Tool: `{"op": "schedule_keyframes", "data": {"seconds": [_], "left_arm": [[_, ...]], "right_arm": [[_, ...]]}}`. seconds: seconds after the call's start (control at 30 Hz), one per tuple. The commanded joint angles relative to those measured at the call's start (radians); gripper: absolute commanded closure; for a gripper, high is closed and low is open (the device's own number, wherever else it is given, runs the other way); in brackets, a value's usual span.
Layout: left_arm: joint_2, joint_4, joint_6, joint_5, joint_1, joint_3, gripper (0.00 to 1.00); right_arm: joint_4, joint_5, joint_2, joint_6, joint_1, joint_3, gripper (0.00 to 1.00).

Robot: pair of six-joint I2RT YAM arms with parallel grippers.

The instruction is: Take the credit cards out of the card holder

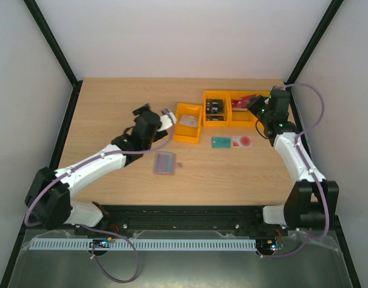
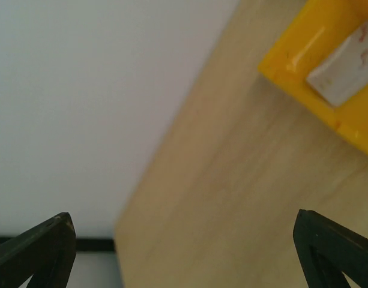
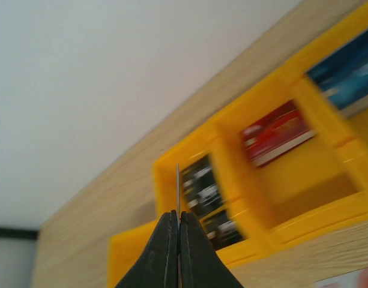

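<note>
The card holder (image 1: 165,162) lies flat mid-table, greyish-pink, with its small tab at its right side. The red and white card (image 1: 242,141) lies on the table, right of the teal card (image 1: 220,142). My right gripper (image 1: 254,103) hangs over the orange bins; in the right wrist view it (image 3: 178,213) is shut on a thin card (image 3: 177,183) seen edge-on, with a grey edge. My left gripper (image 1: 167,115) is beside the left bin. In the left wrist view it (image 2: 184,215) is open wide and empty above bare wood.
Four orange bins stand at the back: the left bin (image 1: 188,137) holds a whitish flat item (image 2: 346,66), the second bin (image 1: 214,121) dark cards (image 3: 199,183), the third bin (image 1: 244,123) a red item (image 3: 277,132), the right bin a blue item. White walls enclose the table.
</note>
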Motion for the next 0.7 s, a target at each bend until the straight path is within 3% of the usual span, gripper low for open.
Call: {"op": "schedule_keyframes", "data": {"seconds": [0.0, 0.17, 0.3, 0.67], "left_arm": [[-0.066, -0.405, -0.349, 0.271, 0.109, 0.019, 0.01], [-0.069, -0.469, -0.414, 0.416, 0.206, 0.028, 0.01], [-0.051, -0.472, -0.423, 0.438, 0.249, 0.026, 0.01], [0.014, -0.473, -0.419, 0.430, 0.271, 0.041, 0.01]], "right_arm": [[-0.085, 0.001, 0.134, -0.123, -0.116, 0.067, 0.99], [-0.080, -0.116, 0.395, -0.193, -0.170, 0.234, 0.98], [-0.057, -0.158, 0.548, -0.207, -0.170, 0.348, 0.98], [0.032, -0.235, 0.742, -0.161, -0.170, 0.458, 0.98]]}}
